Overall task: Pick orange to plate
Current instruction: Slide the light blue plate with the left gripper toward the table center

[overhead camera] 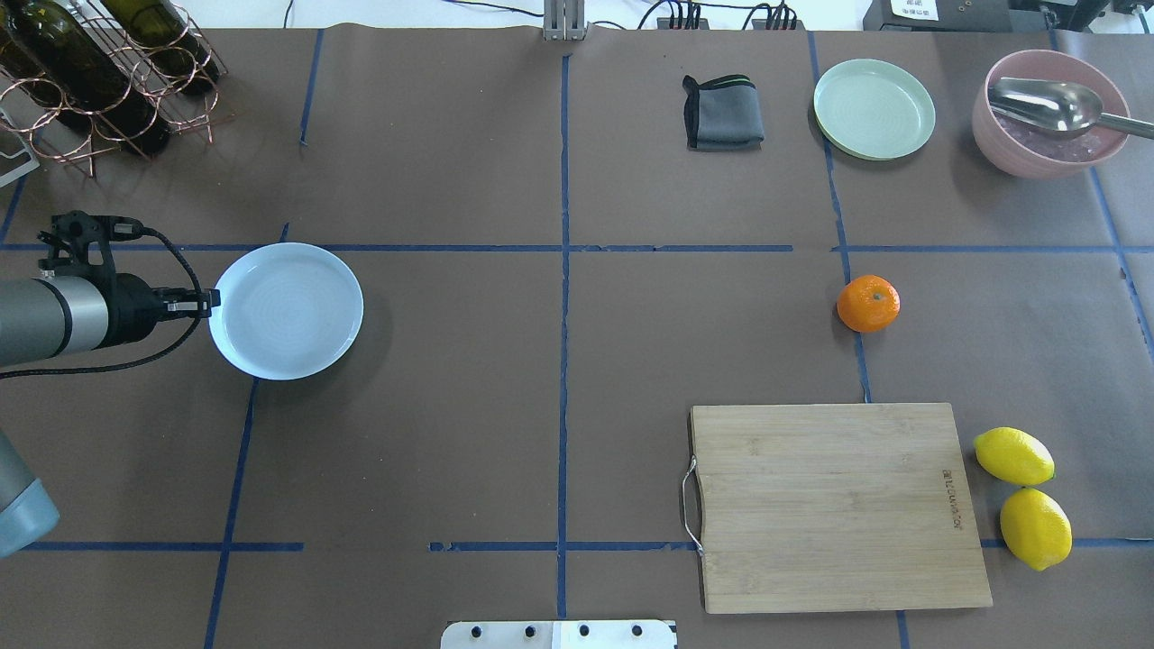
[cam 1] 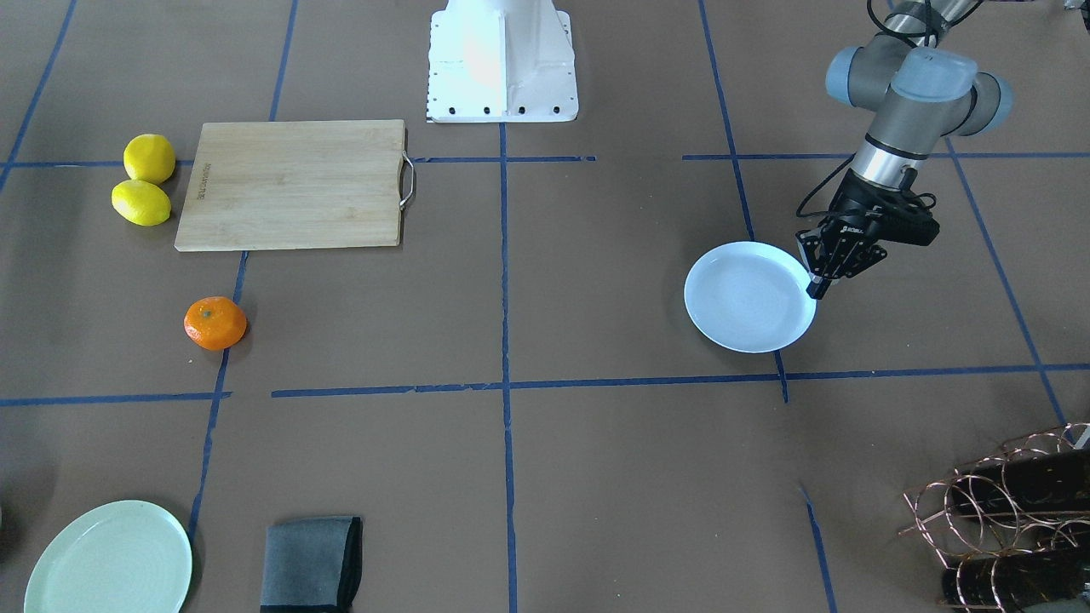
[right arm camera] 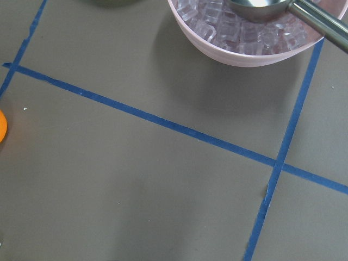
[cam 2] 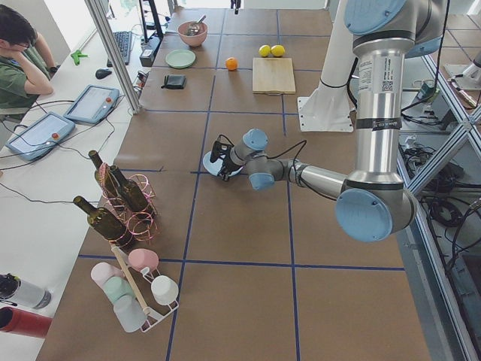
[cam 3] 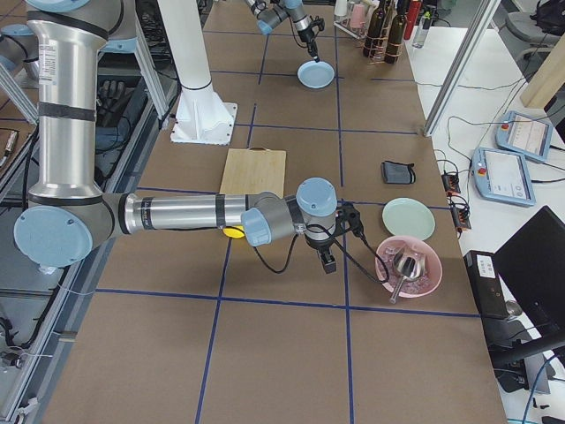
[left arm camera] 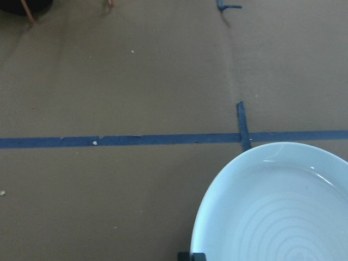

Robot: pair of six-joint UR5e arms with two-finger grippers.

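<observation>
Overhead exterior: the orange point(overhead camera: 868, 303) on the right half, the white plate point(overhead camera: 288, 311) far off on the left.

I see the wooden cutting board point(overhead camera: 838, 505) on the right half, near the robot's base. The plate is lifted off the brown paper, and the left gripper point(overhead camera: 209, 302) is at its outer rim, jaws narrow and pinching the edge. The right gripper point(cam 3: 327, 263) hangs near the pink bowl of ice point(cam 3: 409, 265); I cannot tell how its jaws stand. The orange sits on a blue tape line beyond the board, well apart from the plate, with neither gripper touching it.
</observation>
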